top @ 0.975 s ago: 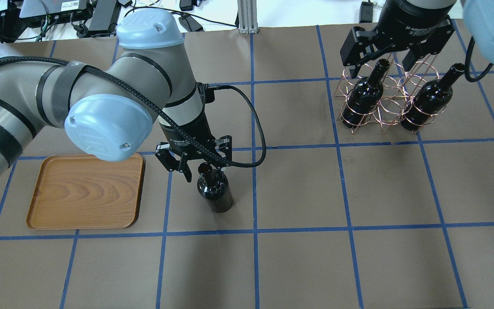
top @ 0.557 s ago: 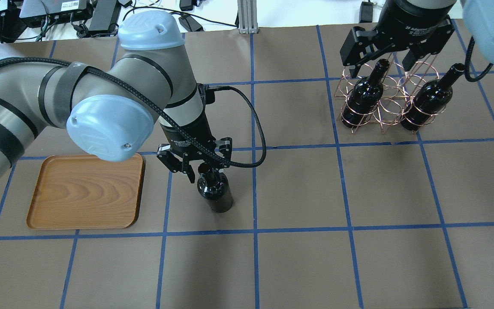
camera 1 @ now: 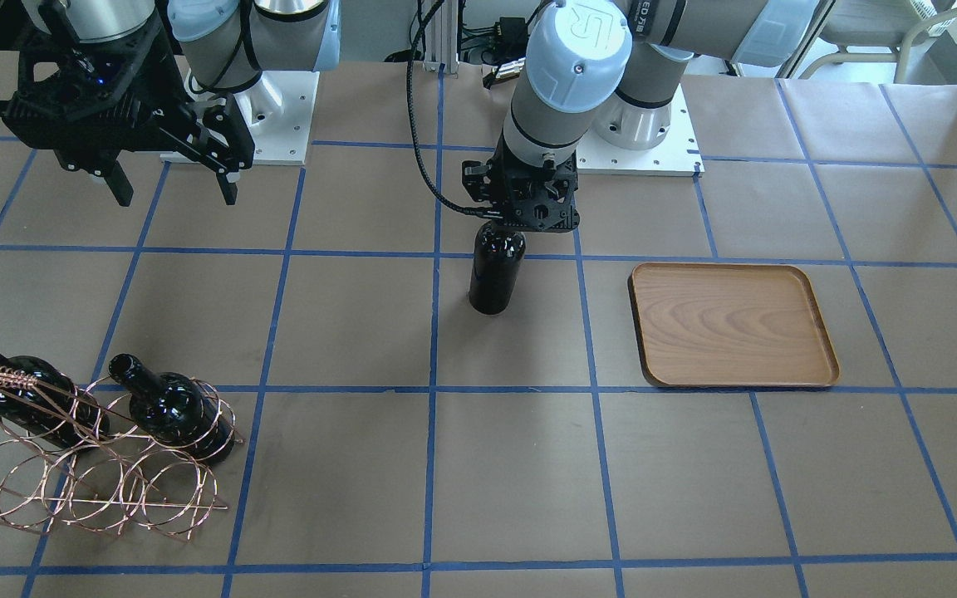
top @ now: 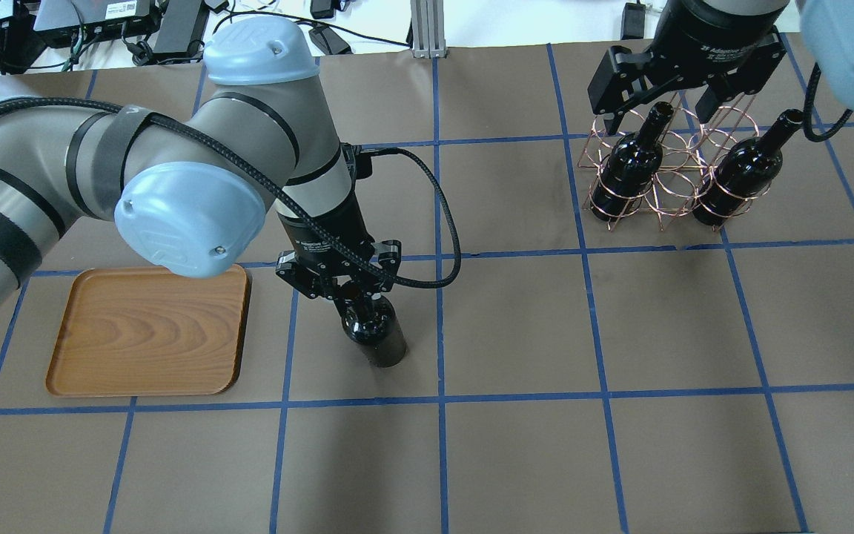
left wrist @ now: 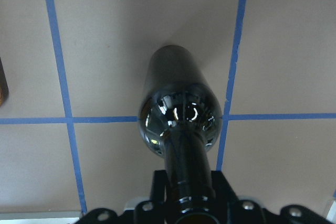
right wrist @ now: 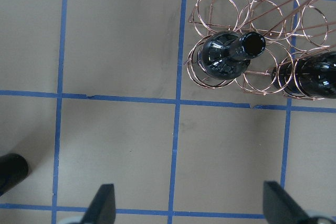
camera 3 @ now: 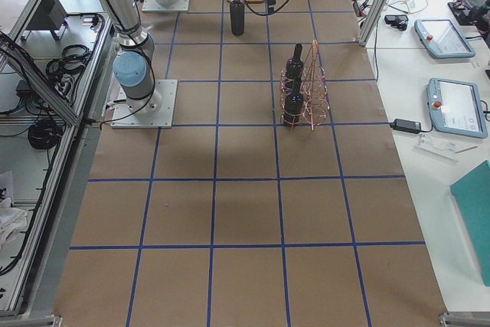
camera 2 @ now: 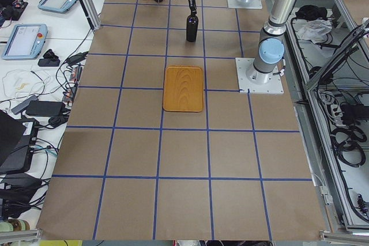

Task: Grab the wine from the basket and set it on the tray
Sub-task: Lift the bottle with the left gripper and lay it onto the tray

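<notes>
Though nothing lies on it yet, tray: a flat rectangular brown wooden tray [top: 149, 334] with rounded corners and a low rim, lying at the left of the paper-covered table [top: 516, 445].
Left jaws: closed narrow on the neck of the bottle, just under its mouth, gripping from above.
Wine: a glossy near-black glass wine bottle [top: 376, 334] stands upright on the table just right of the tray, apart from it and well away from the basket.
Step in hand: by my reading, lifting the bottle and carrying it onto the tray.
Doing it well: raise it straight up until the base clears the low rim. Keep it plumb, since smooth glass held only by the neck may swing or slip. Travel slowly leftward, set it down well inside the rim, and release only once the base sits flat.
Basket: a rose-gold wire rack of round loops [top: 675, 182] at the right, holding two more dark bottles [top: 631, 170] upright, necks up.
Right jaws: spread wide, holding nothing, hovering above the basket.
</notes>
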You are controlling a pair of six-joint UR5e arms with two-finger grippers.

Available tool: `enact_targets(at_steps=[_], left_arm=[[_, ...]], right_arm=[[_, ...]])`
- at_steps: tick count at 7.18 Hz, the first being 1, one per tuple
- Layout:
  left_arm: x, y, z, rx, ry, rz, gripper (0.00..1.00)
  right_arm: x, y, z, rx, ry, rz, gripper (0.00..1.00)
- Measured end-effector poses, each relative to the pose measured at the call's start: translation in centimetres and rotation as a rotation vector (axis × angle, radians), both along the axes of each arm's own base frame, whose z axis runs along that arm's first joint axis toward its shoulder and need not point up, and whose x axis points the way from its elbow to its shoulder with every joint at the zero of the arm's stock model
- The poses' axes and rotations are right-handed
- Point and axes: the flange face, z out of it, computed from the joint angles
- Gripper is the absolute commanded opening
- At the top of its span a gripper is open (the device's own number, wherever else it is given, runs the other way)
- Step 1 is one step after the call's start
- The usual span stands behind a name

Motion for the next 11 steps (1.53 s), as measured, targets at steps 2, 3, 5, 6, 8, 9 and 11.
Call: enact_targets(at_steps=[2, 3, 5, 6, 8, 9, 11], left_arm=[[0.5, -0.1, 0.8, -0.012, -0.009, 0.001, 0.0], [1.8, -0.6, 2.0, -0.027, -0.032, 0.009, 0.0], [7.1, -2.6, 5.9, -0.057, -0.107, -0.008, 0.0], [10.8, -3.8, 7.8, -0.069, -0.125, -0.014, 0.0], [19.6, -5.7, 9.2, -0.077, -0.121, -0.025, 0.0], [24.5, -6.1, 9.1, -0.07, -0.108, -0.045, 0.0], [31.3, -5.8, 7.6, -0.035, -0.069, -0.073, 0.0]], right_arm=[[0.0, 0.0, 0.0, 0.0, 0.0, 0.0, 1.0], [0.0, 0.0, 0.0, 0.0, -0.001, 0.0, 1.0], [0.0, 0.0, 0.0, 0.0, 0.0, 0.0, 1.0], [0.0, 0.0, 0.0, -0.001, 0.0, 0.0, 1.0], [0.0, 0.0, 0.0, 0.0, 0.0, 0.0, 1.0], [0.0, 0.0, 0.0, 0.0, 0.0, 0.0, 1.0], [0.0, 0.0, 0.0, 0.0, 0.0, 0.0, 1.0]])
